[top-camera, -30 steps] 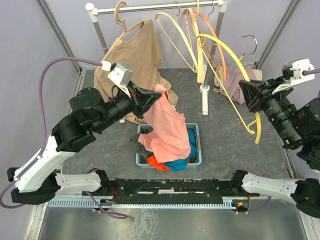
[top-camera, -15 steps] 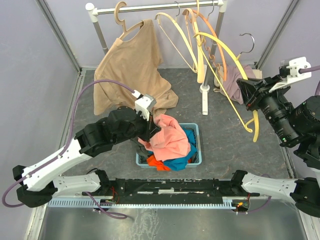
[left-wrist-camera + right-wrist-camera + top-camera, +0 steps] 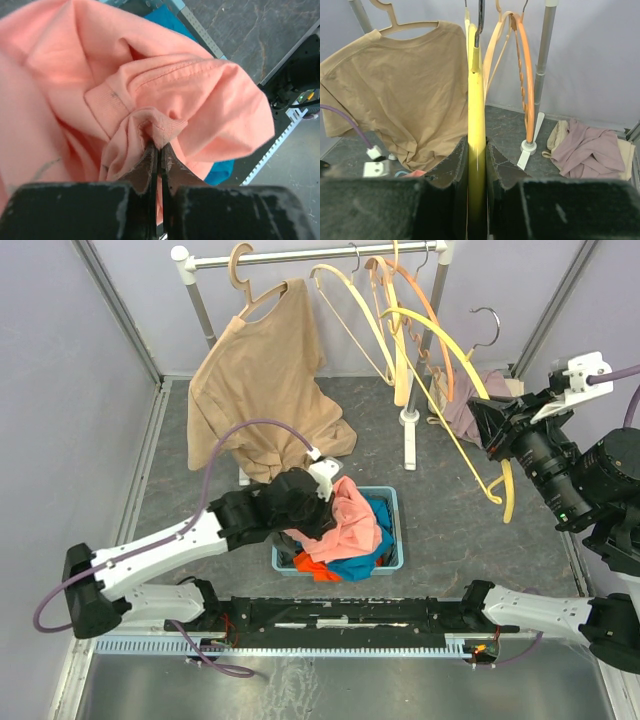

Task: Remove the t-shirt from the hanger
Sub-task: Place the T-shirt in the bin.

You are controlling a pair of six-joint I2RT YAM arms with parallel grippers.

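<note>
Top view: the blue basket point(image 3: 399, 540), at 6 o'clock from the rack, carries the crumpled pink t-shirt point(image 3: 358, 525) on teal and orange clothes point(image 3: 345, 568); the left arm hides the t-shirt's 9 o'clock edge.

Left wrist: the left pincer point(image 3: 159, 150) is clenched on a pink fold.

Right wrist: the right pincer point(image 3: 477, 145) grasps the yellow hanger point(image 3: 476, 100), whose lower end is cut off.

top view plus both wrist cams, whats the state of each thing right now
left gripper: shut on the pink t-shirt
right gripper: shut on the yellow hanger
pink t-shirt: off any hanger, bunched up over the basket
yellow hanger: bare, hook off the rail
tan t-shirt: hanging on a hanger on the rail
basket: holding clothes
mauve garment: crumpled on the floor by the rack
</note>
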